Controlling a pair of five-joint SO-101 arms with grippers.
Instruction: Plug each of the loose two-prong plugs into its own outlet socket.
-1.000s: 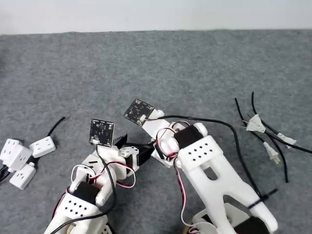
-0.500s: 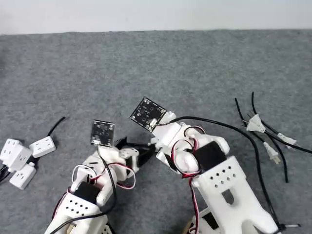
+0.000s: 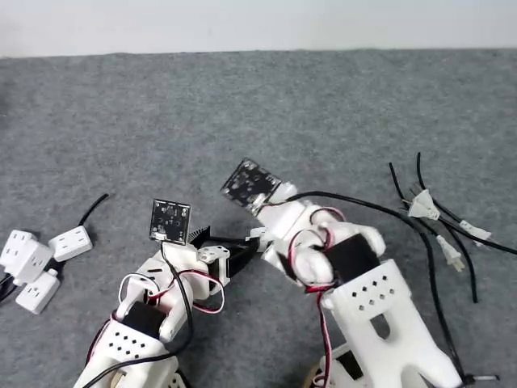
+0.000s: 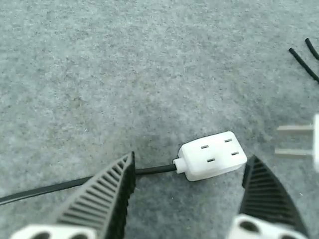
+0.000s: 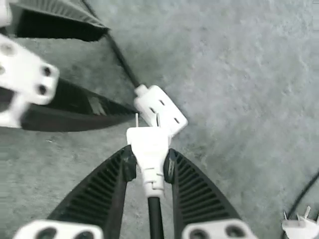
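white body of the 2-prong plug [image 5: 149, 145] tight in right jaws, just beside the socket [image 4: 212, 162] near open left jaws

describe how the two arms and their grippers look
Both the left arm and the right arm are white plastic shells with rows of small round holes, looped with red, black and white wires. Each wrist carries a small black square camera board. The left gripper and right gripper have black ribbed triangular fingers on white bases.
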